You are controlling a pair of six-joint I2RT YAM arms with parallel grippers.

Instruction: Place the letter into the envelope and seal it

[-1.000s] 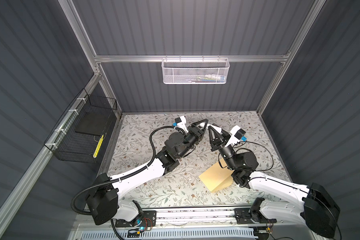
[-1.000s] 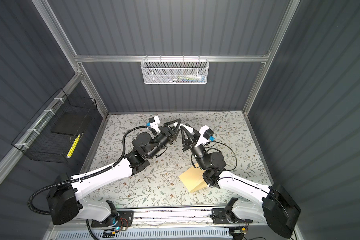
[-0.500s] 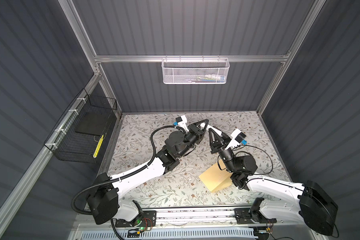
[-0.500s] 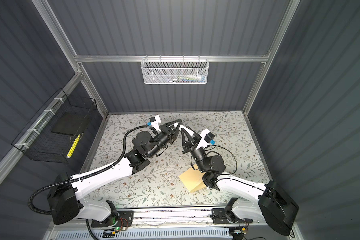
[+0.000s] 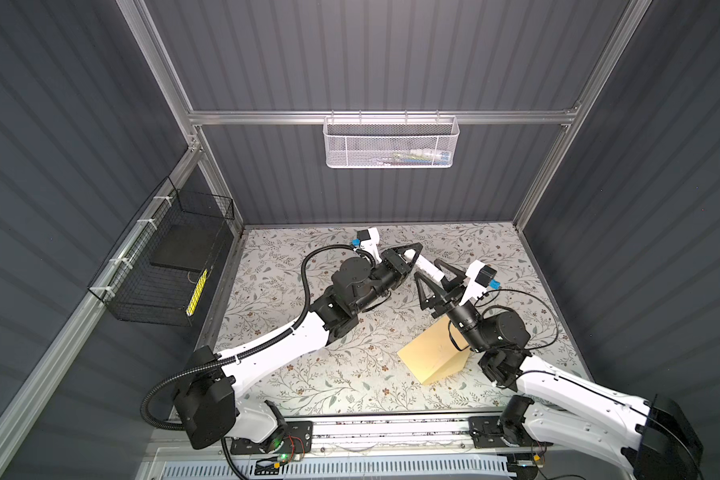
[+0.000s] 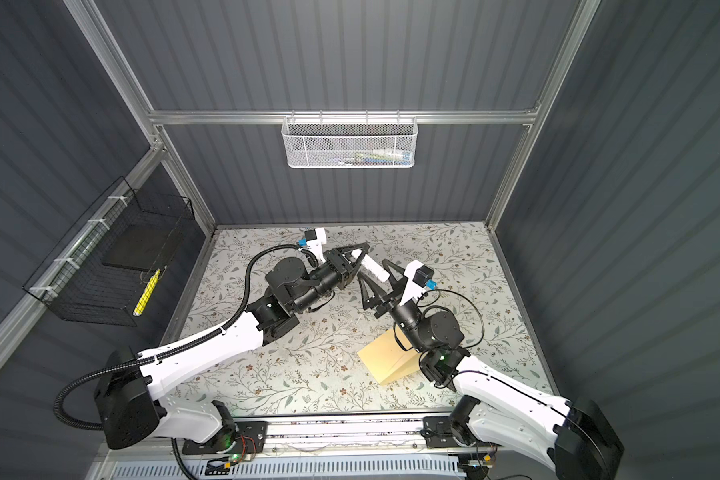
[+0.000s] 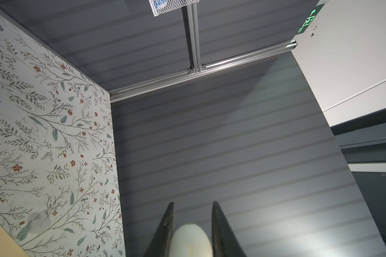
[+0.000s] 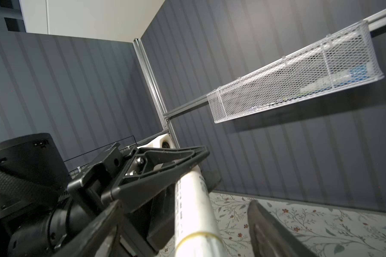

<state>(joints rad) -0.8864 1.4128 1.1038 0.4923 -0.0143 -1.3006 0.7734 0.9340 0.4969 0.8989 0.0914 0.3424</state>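
The tan envelope (image 5: 427,357) (image 6: 385,359) lies flat on the floral table, partly under my right arm; one corner of the envelope (image 7: 0,242) shows in the left wrist view. The letter is out of view. My left gripper (image 5: 417,251) (image 6: 364,248) (image 7: 192,203) is shut on a small white tube (image 5: 427,266) (image 6: 373,268) (image 7: 192,240) (image 8: 194,207), held above the table's middle. My right gripper (image 5: 428,270) (image 6: 373,269) (image 8: 185,202) is open, its fingers standing on either side of the tube's free end.
A white mesh basket (image 5: 391,143) (image 8: 299,89) hangs on the back wall with small items inside. A black wire basket (image 5: 163,266) with a yellow item is fixed to the left wall. Grey ribbed walls close in three sides of the table.
My right gripper's jaws have spread wide apart around the white tube. The left gripper keeps hold of the tube, and both arms stay close together over the table's middle.
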